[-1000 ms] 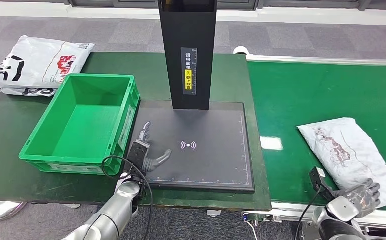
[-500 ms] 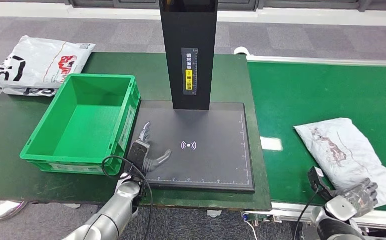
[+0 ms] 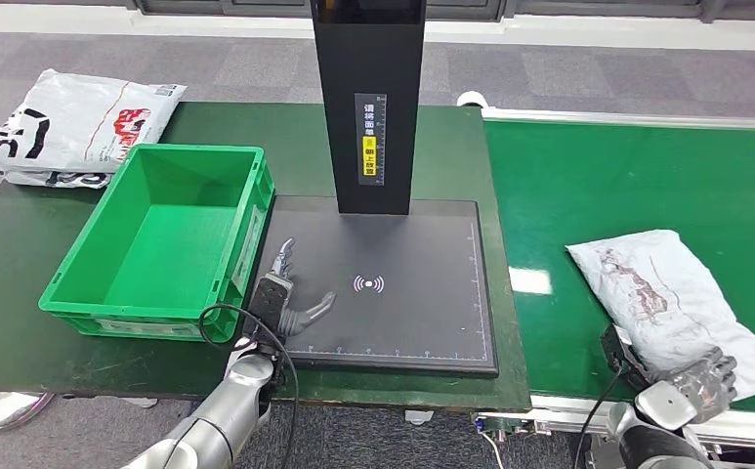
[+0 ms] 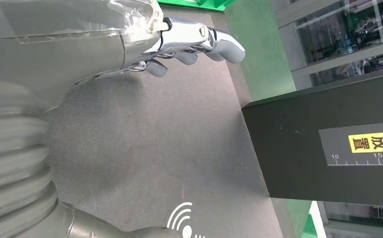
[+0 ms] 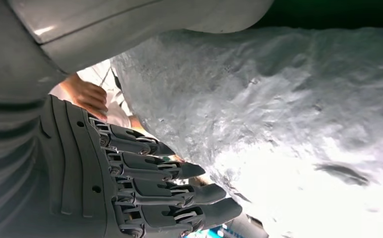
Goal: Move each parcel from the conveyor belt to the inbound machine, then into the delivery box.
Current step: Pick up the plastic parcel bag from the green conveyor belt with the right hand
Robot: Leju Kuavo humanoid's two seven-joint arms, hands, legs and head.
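The left hand (image 3: 285, 298) rests over the near left corner of the black scanner pad (image 3: 412, 313), fingers (image 4: 199, 42) apart and stretched forward, thumb out to the side, holding nothing. The right hand (image 3: 700, 383) sits at the near edge of the green conveyor belt (image 3: 627, 176), right at the near end of the grey parcel (image 3: 668, 298). Its fingers (image 5: 179, 191) are loosely spread and gently bent; whether they touch the parcel or merely lie just beside it I cannot tell, but they are not wrapped around it.

The right wrist view shows the parcel's crinkled grey plastic close beside the dark fingers, and past them a person's hand (image 5: 82, 94) with a pale sleeve. The left wrist view shows the pad's white wireless symbol (image 4: 184, 223) and the yellow label with a ruler scale on the black post (image 4: 323, 153). The head view gives the wider layout: the post stands upright at the far side of the pad, and the parcel lies on the belt, well apart from the pad.

The green crate (image 3: 90, 293) stands just left of the pad, touching its edge, with nothing inside. Beyond the crate, a white printed bag (image 3: 70, 122) lies on the far left corner of the dark green table (image 3: 2, 264)
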